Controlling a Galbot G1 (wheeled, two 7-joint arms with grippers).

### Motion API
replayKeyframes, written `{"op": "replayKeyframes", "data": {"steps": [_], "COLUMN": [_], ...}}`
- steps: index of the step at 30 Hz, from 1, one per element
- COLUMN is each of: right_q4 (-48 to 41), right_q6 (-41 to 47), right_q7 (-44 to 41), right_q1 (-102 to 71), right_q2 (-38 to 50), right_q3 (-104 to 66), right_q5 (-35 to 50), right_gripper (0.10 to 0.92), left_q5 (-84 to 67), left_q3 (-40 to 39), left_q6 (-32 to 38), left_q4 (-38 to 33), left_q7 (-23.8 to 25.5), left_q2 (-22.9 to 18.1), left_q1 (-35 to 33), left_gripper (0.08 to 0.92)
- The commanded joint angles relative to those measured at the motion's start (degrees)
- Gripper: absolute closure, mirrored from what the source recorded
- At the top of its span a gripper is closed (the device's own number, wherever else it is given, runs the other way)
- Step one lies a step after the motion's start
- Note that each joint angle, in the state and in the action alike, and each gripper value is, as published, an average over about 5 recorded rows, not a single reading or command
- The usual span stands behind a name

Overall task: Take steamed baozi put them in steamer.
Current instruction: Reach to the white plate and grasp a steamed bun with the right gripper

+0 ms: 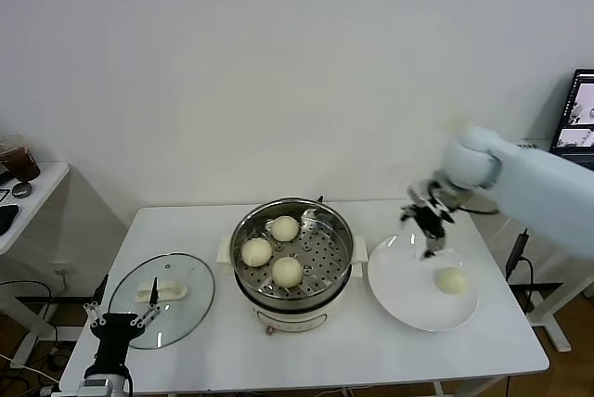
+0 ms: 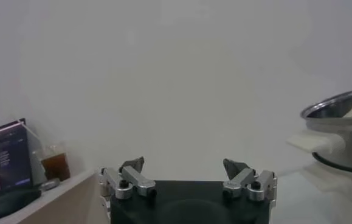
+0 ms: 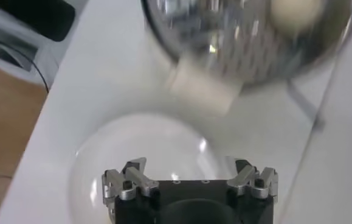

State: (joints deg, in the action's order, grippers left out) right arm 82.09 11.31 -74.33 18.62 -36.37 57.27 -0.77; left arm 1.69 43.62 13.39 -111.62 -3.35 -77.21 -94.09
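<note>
Three pale baozi lie on the perforated tray of the steel steamer (image 1: 243, 228): one at the back (image 1: 285, 228), one at the left (image 1: 256, 251), one at the front (image 1: 287, 272). A fourth baozi (image 1: 451, 280) lies on the white plate (image 1: 399, 295) to the right of the steamer. My right gripper (image 1: 429, 227) is open and empty, hovering over the plate's back-left part, up and left of that baozi. In the right wrist view the gripper (image 3: 189, 172) is above the plate (image 3: 139, 146), with the steamer (image 3: 224, 49) and one baozi (image 3: 294, 13) beyond. My left gripper (image 1: 119, 315) is open, parked above the table's front left.
A round glass lid (image 1: 186, 309) with a white handle (image 1: 161, 292) lies left of the steamer. A side table (image 1: 37, 184) with a cup stands at far left. A monitor (image 1: 577, 114) is at far right. The left wrist view shows the steamer's edge (image 2: 340, 122).
</note>
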Motion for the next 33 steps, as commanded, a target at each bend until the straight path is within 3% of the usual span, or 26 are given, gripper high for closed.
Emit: {"op": "replayKeyframes", "data": {"steps": [1,11,33], "right_q4": [-5.95,-10.67,-19.10], "right_q6": [-0.73,-0.81,-2.63], "right_q7": [-0.11,4.66,8.21], "right_q1": [-23.73,-30.99,-30.69], "right_q2": [10.31,6.33,-5.44], "right_q3": [-19.09,-26.97,-27.08], "right_q5": [-11.31,-15.83,-20.82], "right_gripper": [0.203,0.203,0.203], "left_q5": [0.39,0.79,0.88], "left_q3": [-0.42,-0.58,-0.10], "left_q6": [-0.01,0.07,0.38], "left_q4": [0.59,0.30,0.02], "left_q7": [0.04,0.00,-0.08], "left_q2": [-0.01,-0.55,-1.32], "left_q1": [0.09,-0.46,-1.22], "left_gripper": [0.177,0.177,0.177]}}
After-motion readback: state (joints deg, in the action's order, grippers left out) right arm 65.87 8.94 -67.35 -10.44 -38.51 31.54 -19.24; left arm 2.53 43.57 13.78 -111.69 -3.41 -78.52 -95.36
